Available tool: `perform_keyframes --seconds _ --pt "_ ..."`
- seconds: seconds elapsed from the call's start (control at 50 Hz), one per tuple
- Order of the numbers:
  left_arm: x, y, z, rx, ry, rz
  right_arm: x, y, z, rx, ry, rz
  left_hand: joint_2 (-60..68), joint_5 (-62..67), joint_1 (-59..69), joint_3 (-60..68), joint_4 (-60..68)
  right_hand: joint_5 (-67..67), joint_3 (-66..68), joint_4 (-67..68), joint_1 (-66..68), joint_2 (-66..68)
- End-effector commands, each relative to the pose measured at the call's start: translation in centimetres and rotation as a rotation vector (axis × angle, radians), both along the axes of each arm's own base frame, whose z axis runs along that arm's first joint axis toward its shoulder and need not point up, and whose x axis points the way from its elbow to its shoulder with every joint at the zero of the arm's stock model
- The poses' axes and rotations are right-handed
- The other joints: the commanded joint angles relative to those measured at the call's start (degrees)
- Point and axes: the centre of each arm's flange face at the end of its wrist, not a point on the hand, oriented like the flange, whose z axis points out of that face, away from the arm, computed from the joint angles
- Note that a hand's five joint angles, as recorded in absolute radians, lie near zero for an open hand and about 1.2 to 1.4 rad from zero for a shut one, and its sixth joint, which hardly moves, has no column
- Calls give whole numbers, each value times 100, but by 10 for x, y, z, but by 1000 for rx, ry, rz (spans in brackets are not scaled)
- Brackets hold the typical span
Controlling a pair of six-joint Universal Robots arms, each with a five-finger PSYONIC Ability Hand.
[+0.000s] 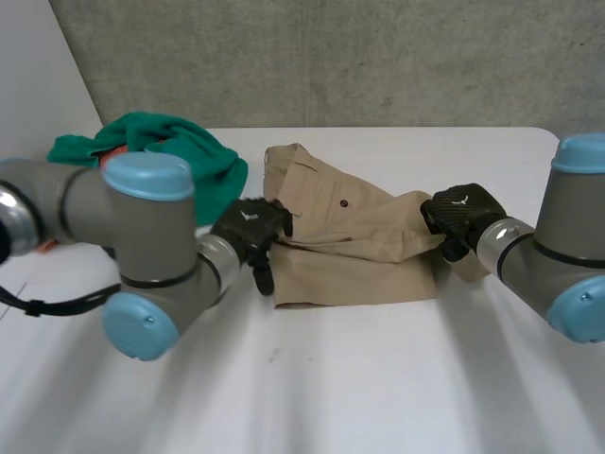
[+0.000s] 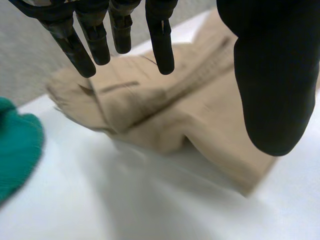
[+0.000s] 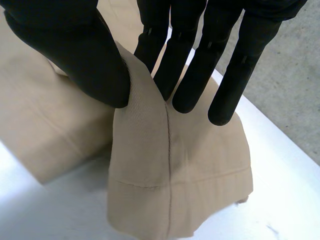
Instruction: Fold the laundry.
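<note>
The robot's right hand (image 1: 460, 212) is clamping a raised fold at the right end of the tan twill garment (image 1: 350, 248). Its thumb (image 3: 75, 50) is squeezing the fabric against the fingers (image 3: 172, 65), so that bit is standing up off the table like a little tent with a seam running down it.

The left hand (image 1: 251, 225) is sitting over at the garment's opposite, left edge. From its own wrist camera its fingers are hanging straight and loose above the cloth, gripping nothing.

The garment itself is lying rumpled and partly doubled over in the middle of the white table (image 1: 378, 378), stretching between the two hands. A small dark button (image 1: 343, 202) is showing on the upper layer.

Further out, past the left hand towards the far left corner, a bunched-up teal-green cloth (image 1: 184, 151) is lying just beside the garment. I can't tell if they're touching. A scrap of something orange (image 1: 115, 149) is peeking out of it.

So the count is one tan piece, one green piece and one orange piece.
</note>
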Motion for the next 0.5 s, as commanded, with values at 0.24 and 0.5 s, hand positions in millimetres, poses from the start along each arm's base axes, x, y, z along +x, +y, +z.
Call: perform_keyframes --seconds 0.24,0.5 --pt "13 -17 11 -35 148 86 20 94 93 -11 -146 207 -163 -236 -1745 -188 -151 1297 1192 1167 1592 1235" --pt "10 -16 -11 -56 58 120 27 175 143 -85 -256 359 590 517 -992 565 602 1297 1192 1167 1592 1235"
